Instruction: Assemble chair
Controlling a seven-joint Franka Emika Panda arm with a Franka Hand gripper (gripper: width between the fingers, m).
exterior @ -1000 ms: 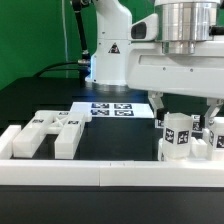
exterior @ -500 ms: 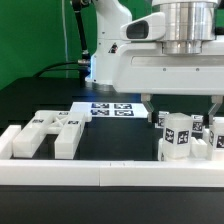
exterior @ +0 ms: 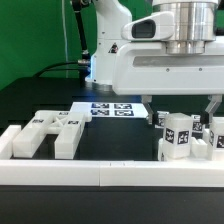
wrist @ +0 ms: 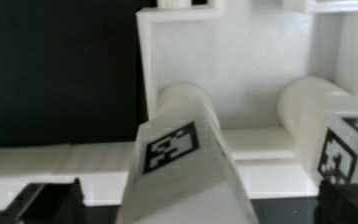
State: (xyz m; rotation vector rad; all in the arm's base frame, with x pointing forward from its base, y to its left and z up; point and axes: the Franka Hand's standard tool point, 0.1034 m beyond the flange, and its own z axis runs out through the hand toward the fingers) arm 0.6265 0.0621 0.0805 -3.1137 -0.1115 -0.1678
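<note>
Several chunky white chair parts with black-and-white tags stand clustered at the exterior view's right, the nearest an upright leg (exterior: 177,136). My gripper (exterior: 182,104) hovers just above them, open. In the wrist view, a rounded tagged leg (wrist: 190,150) rises between my dark fingertips (wrist: 48,204), and my gripper (wrist: 194,206) is not touching it. A second tagged leg (wrist: 341,135) stands beside it. A flat, forked chair part (exterior: 54,130) lies at the exterior view's left.
The marker board (exterior: 113,108) lies on the black table behind the parts. A long white border rail (exterior: 100,173) runs along the front, with a short rail (exterior: 9,141) at the left end. The robot's base (exterior: 108,50) stands at the back.
The white hand has stayed above the right-hand parts. The jaws have stayed open and no part has moved.
</note>
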